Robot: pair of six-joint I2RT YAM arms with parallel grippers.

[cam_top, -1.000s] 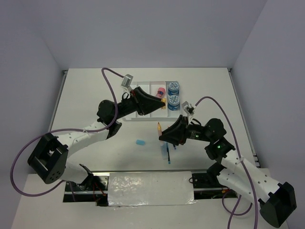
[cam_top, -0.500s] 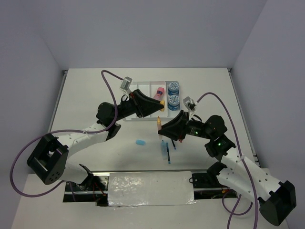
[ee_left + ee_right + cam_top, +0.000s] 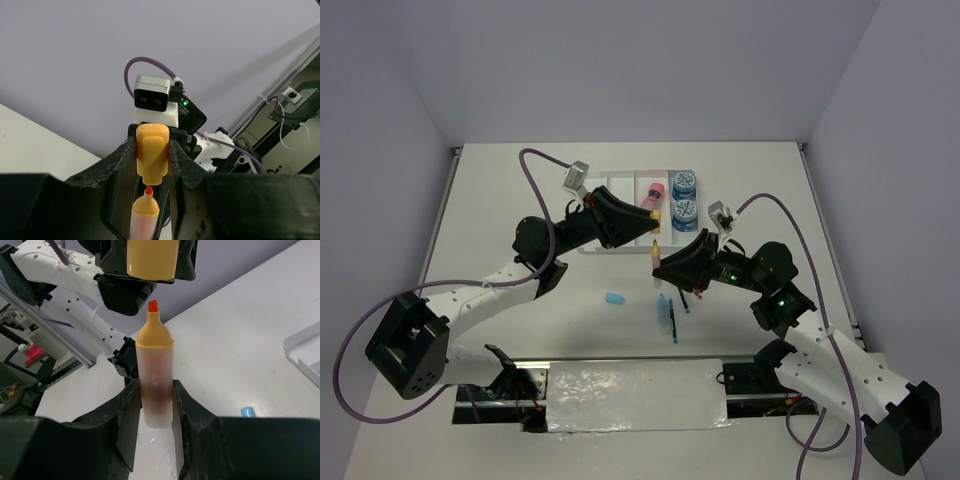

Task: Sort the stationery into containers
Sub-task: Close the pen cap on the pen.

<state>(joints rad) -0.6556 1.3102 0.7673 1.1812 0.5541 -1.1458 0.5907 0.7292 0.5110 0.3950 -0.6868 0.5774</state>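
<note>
1 orange highlighter (image 3: 155,370), uncapped, stands upright in the right gripper (image 3: 155,390). Both fingers are pressed on its frosted barrel and the orange tip points up. 1 yellow-orange cap (image 3: 152,152) sits just above that tip, open end facing it, w/ a small gap between them, not touching. The left gripper (image 3: 152,150) pinches the cap between its 2 fingers, closed tight on it. In the top view the 2 grippers meet nose to nose, just near of the tray's front edge.

White tray (image 3: 620,190) lies at the far-centre of the table (image 3: 500,200), split into long narrow compartments; the left arm covers part of it. 2 blue patterned rolls (image 3: 684,184) sit one behind the other in the rightmost compartment. 1 pink cylinder (image 3: 655,191) lies in the compartment next to it on the left. Other visible compartments look bare.

On the table, outside the tray: 1 light-blue highlighter cap, left of the right gripper and near of the tray. Thin blue pens (image 3: 666,315) lie close together below the right gripper, at least 2; exact no. can't be told.
</note>
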